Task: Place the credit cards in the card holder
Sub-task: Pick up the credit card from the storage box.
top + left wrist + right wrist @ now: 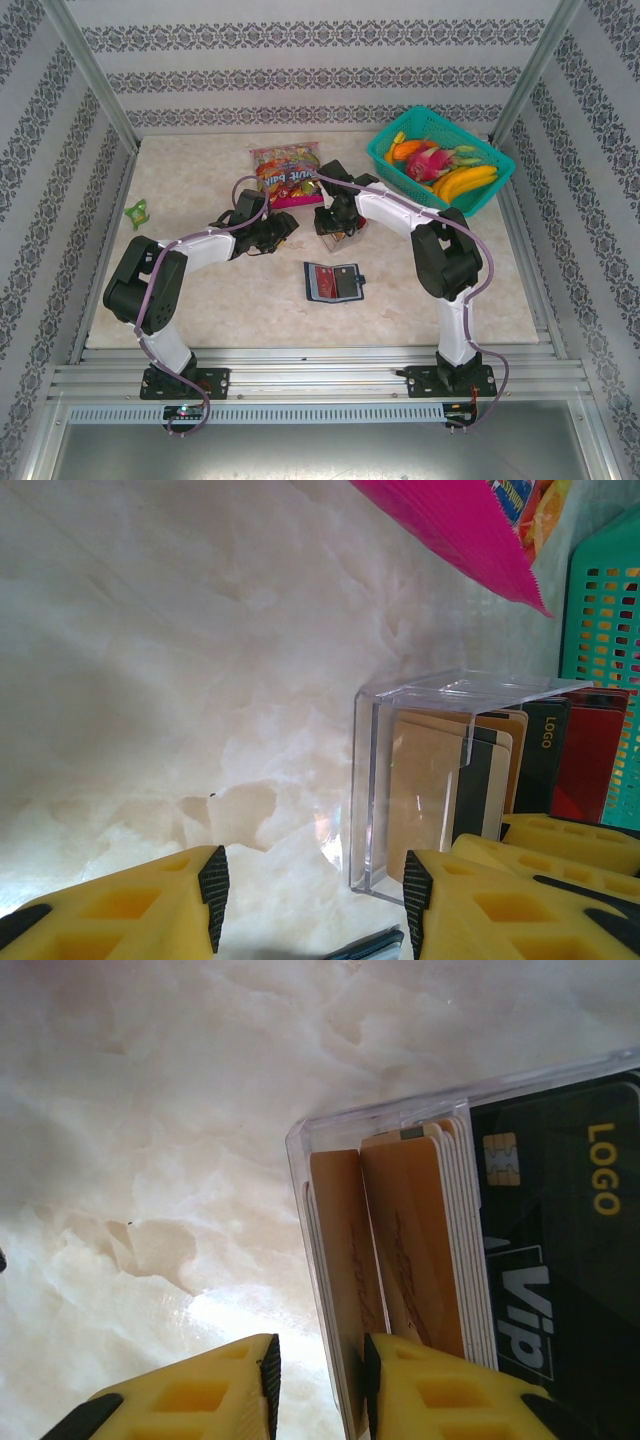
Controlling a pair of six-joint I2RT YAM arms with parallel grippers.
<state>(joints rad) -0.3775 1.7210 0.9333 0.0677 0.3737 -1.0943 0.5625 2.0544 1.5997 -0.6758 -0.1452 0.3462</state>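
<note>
Right gripper [320, 1365] low, spread astride clear case [298, 1150] wall beside credit cards [410, 1240]; left gripper [310, 890] spread.

Black credit card [560, 1260] partly beyond the right wrist view's edge; pink bag [450, 520], teal basket [610, 550] beyond the left's

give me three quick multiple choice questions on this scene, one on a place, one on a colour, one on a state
1. Where is the card holder? A far left corner; B near the middle of the table; C far right corner.
2. What colour is the card marked LOGO? A black; B green; C white.
3. The card holder is: A folded shut; B rolled up; C lying open.
Answers: B, the top view shows it mid-table; A, gold letters sit on a black face; C, both halves are spread flat.
</note>
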